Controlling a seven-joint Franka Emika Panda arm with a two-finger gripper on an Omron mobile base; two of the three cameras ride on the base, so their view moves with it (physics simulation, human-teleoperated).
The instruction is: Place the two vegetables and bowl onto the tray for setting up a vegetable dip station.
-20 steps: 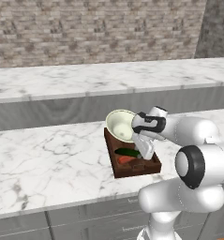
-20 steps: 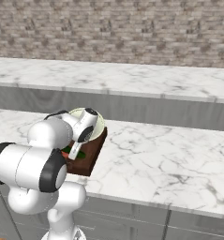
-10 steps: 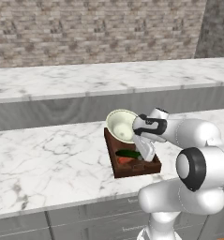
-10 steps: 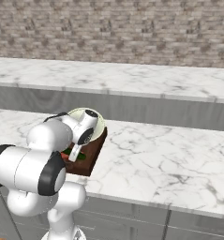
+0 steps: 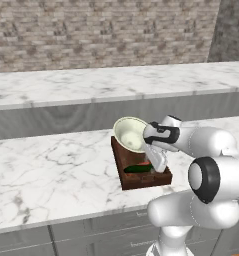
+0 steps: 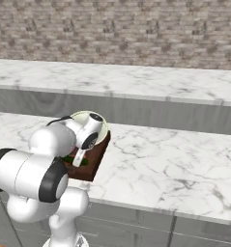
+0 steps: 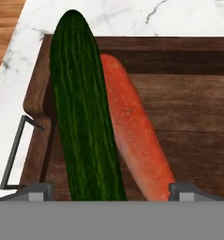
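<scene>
Gripper (image 7: pixel 111 191) — jaws spread wide, holding nothing — hangs over cucumber (image 7: pixel 83 112) and carrot (image 7: pixel 137 133) lying touching in the tray (image 7: pixel 188 108); bowl (image 5: pixel 130 134) tilts on its far end.

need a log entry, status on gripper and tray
Gripper open over tray. Cucumber and carrot lie in it; bowl tilted on far end. Nothing in the way.
</scene>
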